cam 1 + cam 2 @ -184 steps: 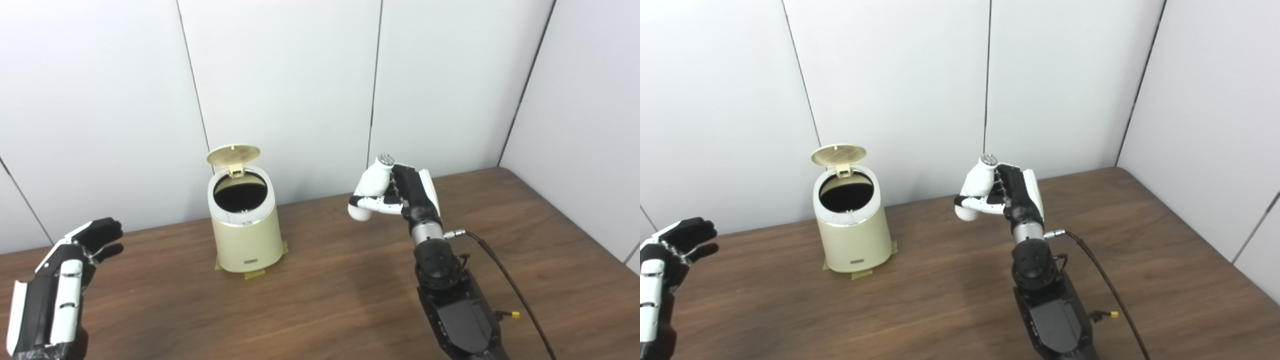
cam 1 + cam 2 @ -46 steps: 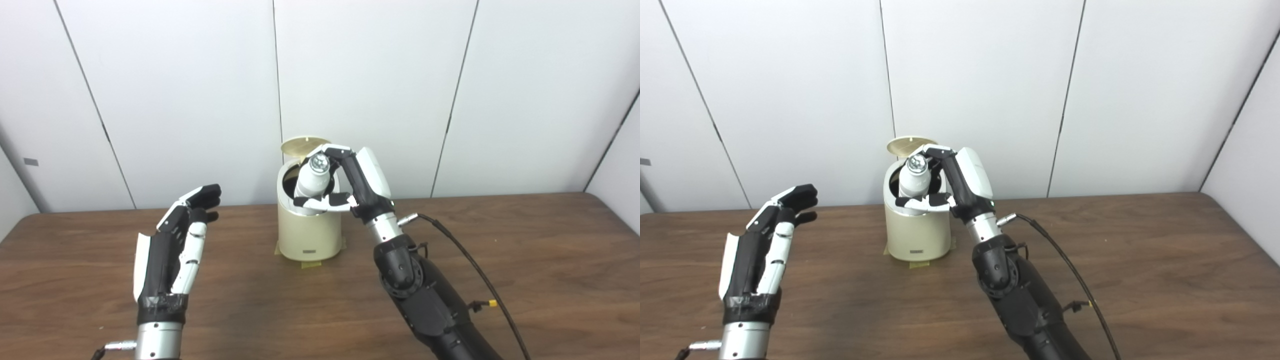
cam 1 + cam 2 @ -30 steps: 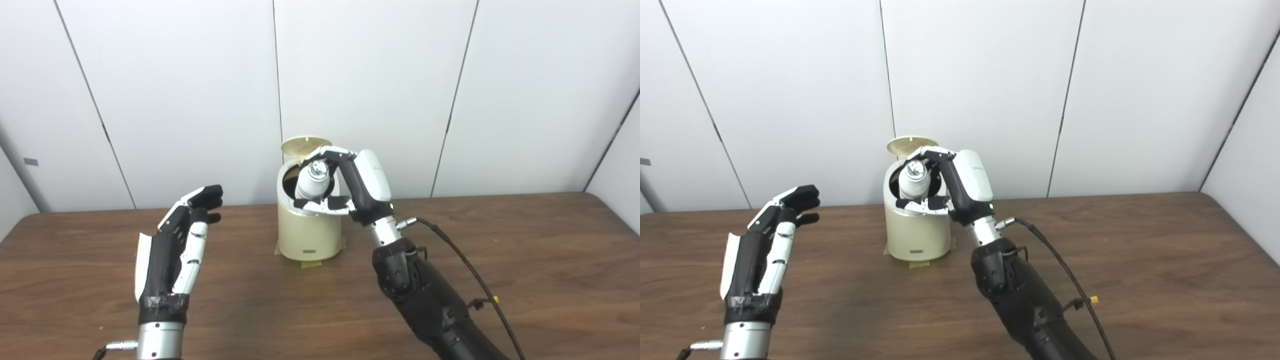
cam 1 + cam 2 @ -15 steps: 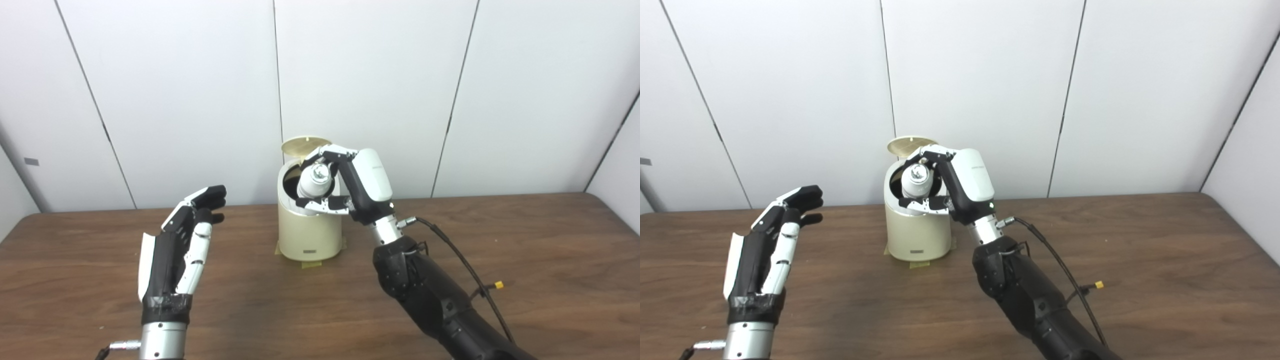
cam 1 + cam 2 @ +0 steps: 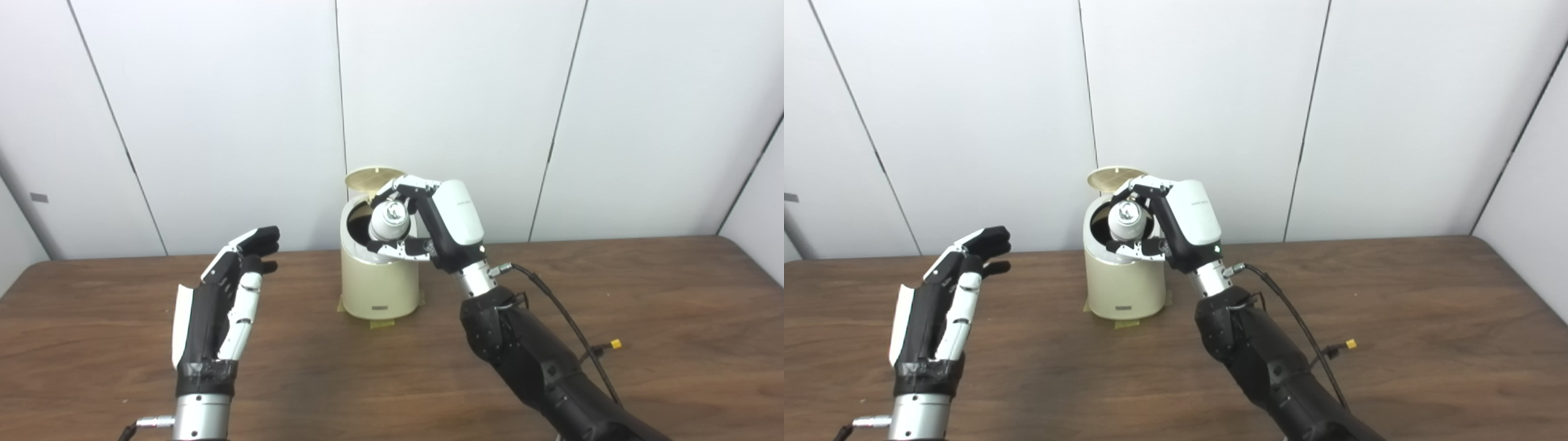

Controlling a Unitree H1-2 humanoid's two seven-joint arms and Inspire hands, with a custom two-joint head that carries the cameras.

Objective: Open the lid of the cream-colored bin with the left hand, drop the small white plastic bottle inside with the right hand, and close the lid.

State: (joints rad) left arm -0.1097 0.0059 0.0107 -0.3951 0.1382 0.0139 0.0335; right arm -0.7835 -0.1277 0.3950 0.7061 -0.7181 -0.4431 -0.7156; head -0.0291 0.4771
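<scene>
White walls stand behind my brown worktop (image 5: 643, 288). My right hand (image 5: 429, 226) grips the little white bottle (image 5: 388, 222) over the cream bin (image 5: 376, 285), whose lid (image 5: 373, 177) is up. My left hand (image 5: 223, 300) waits empty, fingers spread, near the left

You can't see the bottle's (image 5: 388, 222) lower body behind the right hand's fingers (image 5: 392, 248); the bin's (image 5: 378, 288) inside is dark.

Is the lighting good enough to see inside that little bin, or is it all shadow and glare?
Left eye view: even, soft light, but the inside of the bin stays black. Right eye view: sharp too, with a small glint on the cap of the bottle in the right hand, and a faint sheen on the table.
</scene>
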